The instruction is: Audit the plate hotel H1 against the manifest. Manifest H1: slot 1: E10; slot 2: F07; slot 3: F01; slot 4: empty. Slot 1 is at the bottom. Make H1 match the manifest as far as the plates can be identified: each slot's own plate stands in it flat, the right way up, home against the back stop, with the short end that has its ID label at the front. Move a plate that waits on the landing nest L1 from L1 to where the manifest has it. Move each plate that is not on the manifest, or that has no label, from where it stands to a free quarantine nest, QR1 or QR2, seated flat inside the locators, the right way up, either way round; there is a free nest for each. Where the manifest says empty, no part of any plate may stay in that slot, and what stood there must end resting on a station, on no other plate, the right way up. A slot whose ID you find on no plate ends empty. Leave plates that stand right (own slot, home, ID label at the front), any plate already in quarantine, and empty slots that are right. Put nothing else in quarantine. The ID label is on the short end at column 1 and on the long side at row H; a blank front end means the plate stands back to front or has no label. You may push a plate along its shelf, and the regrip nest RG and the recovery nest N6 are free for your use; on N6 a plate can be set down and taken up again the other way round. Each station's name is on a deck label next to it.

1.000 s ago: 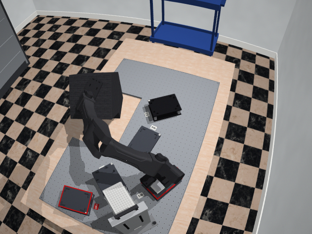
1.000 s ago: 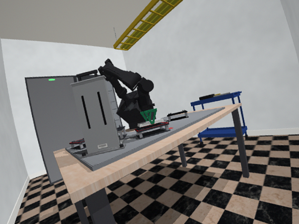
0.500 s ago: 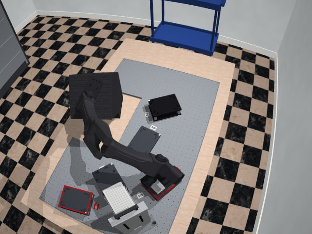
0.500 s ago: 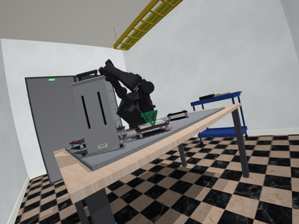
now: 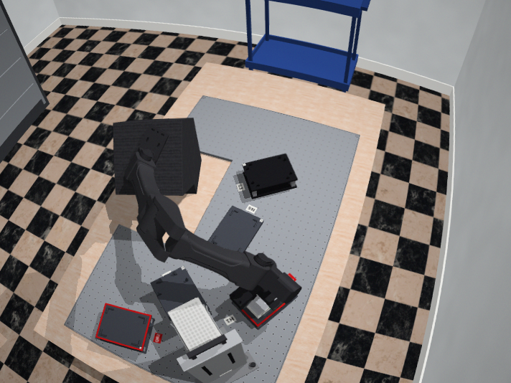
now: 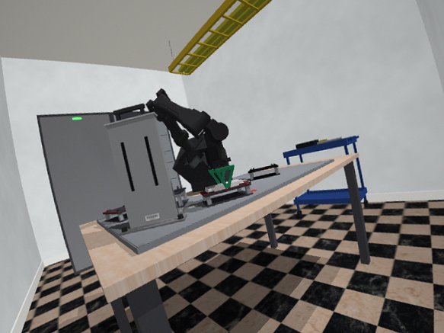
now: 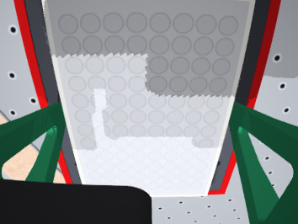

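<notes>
My gripper [image 7: 147, 112] is open, its green fingers standing either side of a white well plate [image 7: 147, 83] without gripping it. The plate lies flat inside a red-framed quarantine nest [image 5: 265, 314] at the deck's right front; from the side the gripper [image 6: 222, 176] sits low over it. The grey plate hotel H1 [image 5: 214, 358] stands at the front edge and shows from behind in the side view [image 6: 143, 169]. A second white well plate [image 5: 194, 323] juts far out of the hotel's front. No ID labels can be read.
A second red-framed nest [image 5: 123, 326] at the front left holds no plate. A dark nest [image 5: 175, 286] lies behind the hotel, the N6 nest [image 5: 235, 229] mid-deck, and an empty black nest [image 5: 270, 175] further back. The arm's black base block [image 5: 156, 161] is at the left.
</notes>
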Controlling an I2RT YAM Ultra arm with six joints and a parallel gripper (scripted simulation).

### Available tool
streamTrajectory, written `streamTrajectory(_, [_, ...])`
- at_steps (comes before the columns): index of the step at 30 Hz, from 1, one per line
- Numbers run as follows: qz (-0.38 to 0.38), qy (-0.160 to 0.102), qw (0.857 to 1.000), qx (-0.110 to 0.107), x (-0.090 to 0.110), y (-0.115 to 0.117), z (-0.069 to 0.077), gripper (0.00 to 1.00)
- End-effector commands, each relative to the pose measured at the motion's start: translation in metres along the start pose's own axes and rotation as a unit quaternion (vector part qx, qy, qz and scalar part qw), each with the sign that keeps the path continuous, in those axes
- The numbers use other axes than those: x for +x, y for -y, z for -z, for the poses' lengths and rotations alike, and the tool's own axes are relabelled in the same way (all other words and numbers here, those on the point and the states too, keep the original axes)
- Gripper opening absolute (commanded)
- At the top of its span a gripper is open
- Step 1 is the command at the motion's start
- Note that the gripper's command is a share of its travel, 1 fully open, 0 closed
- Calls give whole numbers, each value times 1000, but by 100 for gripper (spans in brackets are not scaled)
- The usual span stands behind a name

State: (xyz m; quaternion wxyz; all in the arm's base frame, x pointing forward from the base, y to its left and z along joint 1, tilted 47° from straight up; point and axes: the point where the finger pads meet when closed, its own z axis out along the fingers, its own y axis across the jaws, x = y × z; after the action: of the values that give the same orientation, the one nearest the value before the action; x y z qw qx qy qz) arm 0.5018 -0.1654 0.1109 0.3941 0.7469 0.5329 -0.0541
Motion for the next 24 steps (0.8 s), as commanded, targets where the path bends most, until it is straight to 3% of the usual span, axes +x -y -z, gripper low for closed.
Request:
streamTrajectory(1, [1, -1, 1000, -7, 2, -4, 6, 100])
streamTrajectory(7, [1, -1, 1000, -7, 2, -4, 6, 100])
streamTrajectory(8, [-3, -1, 1000, -14, 0, -9, 20, 100])
streamTrajectory(12, [0, 0, 1000, -12, 1, -7, 25, 100])
streamTrajectory(24, [-7, -2, 1000, -20, -1, -13, 69, 100])
